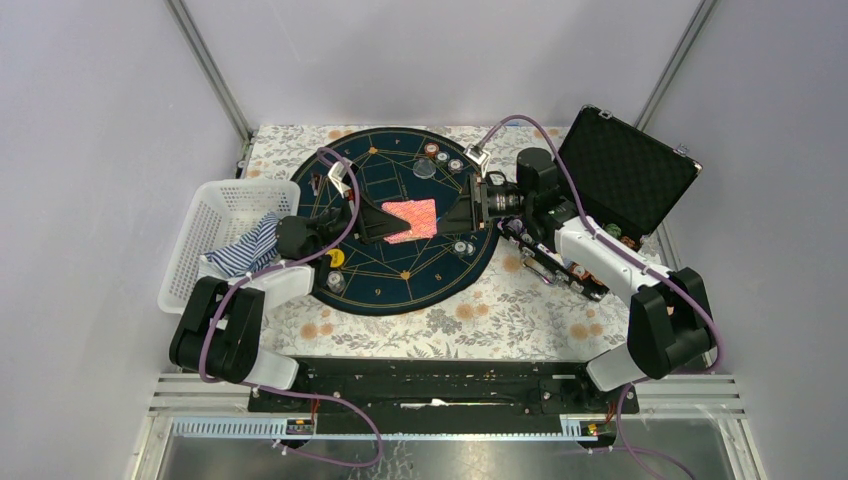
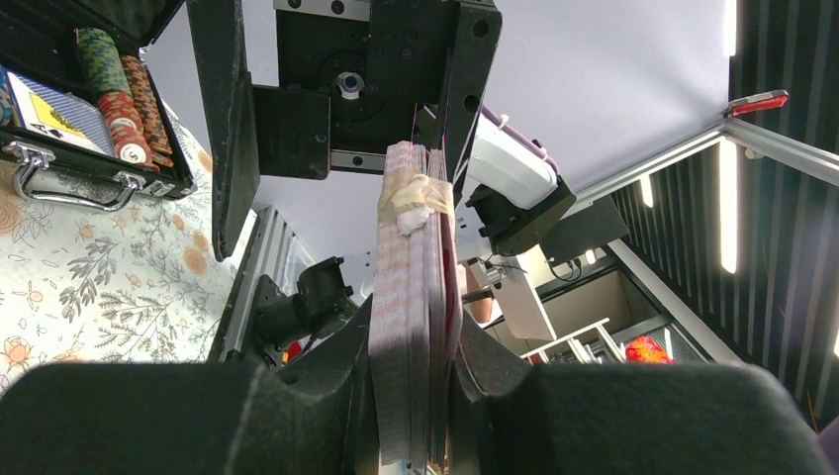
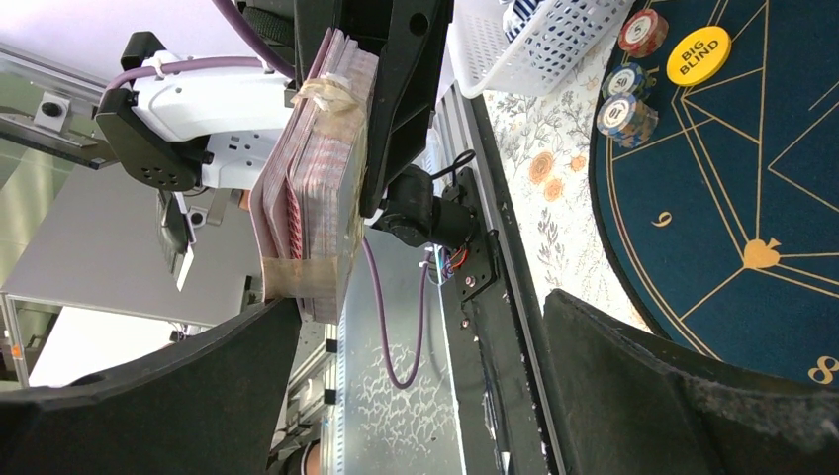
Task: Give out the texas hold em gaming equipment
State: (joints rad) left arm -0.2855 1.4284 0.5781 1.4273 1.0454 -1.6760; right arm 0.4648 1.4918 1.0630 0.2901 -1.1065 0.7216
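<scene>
**Q:** Left gripper (image 2: 416, 396), state?

**A:** Clamped on the deck of cards (image 2: 414, 297). Its fingers (image 2: 331, 391) pinch both faces. Deck is edge-on to the left wrist camera. Red patterned backs, with tape (image 2: 416, 203) wrapped round it.

**Q:** Right gripper (image 3: 420, 317)?

**A:** Jaws wide apart, holding nothing. The deck's far end sits inside the gap, hard by one finger (image 3: 148, 396) and well apart from the other. Touching that finger or not, cannot tell.

**Q:** Where's the deck in the top view?

**A:** Held up between the two grippers, over the middle of the mat (image 1: 400, 275). Left gripper is on its 3 o'clock side, right gripper on its 9 o'clock side.

**Q:** Other gear on the mat?

**A:** Chip row (image 1: 441, 157) by the rim at 1 o'clock. Chip stack (image 1: 462, 246) at 4 o'clock. Yellow button (image 3: 698, 54), reads BIG BLIND, at 8 o'clock. Chip cluster (image 3: 623, 117) is just beside it at the rim, nearer 7 o'clock.

**Q:** Off the mat?

**A:** Case (image 1: 625, 175) stands open at the mat's 2 o'clock, lid up. Cased chips (image 2: 124, 94) are stacked in rows inside, red and green ones visible. Basket (image 1: 190, 255) is at 9 o'clock, white, with a striped cloth (image 1: 245, 252) in it. Floral tablecloth (image 1: 520, 300) lies under everything.
</scene>
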